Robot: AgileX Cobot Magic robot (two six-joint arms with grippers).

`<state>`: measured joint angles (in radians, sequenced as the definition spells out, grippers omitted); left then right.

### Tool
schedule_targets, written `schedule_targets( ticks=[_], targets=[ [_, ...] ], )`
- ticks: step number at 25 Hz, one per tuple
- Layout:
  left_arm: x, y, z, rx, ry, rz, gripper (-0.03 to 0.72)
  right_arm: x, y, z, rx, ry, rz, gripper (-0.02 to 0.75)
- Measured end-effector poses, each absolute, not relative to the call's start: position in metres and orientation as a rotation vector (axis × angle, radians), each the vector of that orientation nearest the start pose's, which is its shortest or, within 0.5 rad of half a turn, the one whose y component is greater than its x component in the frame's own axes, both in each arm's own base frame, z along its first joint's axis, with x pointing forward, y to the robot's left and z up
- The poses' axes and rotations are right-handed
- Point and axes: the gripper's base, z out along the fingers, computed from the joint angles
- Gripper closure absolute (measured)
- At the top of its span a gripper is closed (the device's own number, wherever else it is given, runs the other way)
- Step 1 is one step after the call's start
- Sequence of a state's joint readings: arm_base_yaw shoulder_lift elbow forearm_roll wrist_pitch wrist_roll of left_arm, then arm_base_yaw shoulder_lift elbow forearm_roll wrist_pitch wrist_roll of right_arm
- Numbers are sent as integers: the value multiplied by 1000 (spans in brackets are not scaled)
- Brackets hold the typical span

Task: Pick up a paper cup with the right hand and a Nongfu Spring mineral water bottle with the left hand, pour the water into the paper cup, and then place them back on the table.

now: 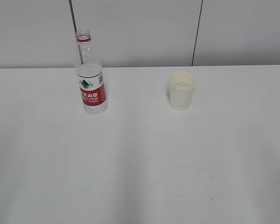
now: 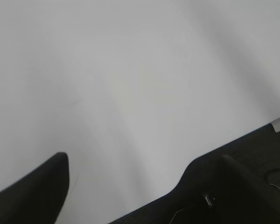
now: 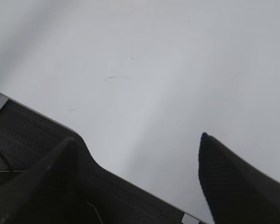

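One tall clear plastic bottle [image 1: 90, 74] stands upper left, one cream paper cup [image 1: 182, 91] upper right; both grippers [image 2: 126, 186] [image 3: 140, 182] spread apart, empty.

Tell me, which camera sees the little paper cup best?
The exterior view. There the paper cup stands upright on the table, whole and unblocked, right of the bottle. The left wrist view and right wrist view show only bare tabletop and dark pincer fingers, no cup at all.

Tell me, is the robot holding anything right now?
No, nothing. The Nongfu Spring bottle and the paper cup stand alone on the table. Both tools, left and right, are open over bare tabletop.
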<state>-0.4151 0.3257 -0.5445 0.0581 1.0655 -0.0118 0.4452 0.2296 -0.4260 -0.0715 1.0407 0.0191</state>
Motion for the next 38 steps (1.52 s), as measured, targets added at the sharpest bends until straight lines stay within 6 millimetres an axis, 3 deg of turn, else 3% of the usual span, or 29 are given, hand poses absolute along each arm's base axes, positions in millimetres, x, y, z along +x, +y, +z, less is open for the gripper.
schedule_targets(
  ticks=[20,30,38],
  targets=[
    [38,-10,285,431,2262,-130,135,32,8,254,-476,2268,139,152],
    [7,4,289,48,2107,28,157,18,-5,257,-6,2202,-62,152],
    [-12,4,288,-35,2008,73,159,1,-6,258,65,2089,-96,152]
  ],
)
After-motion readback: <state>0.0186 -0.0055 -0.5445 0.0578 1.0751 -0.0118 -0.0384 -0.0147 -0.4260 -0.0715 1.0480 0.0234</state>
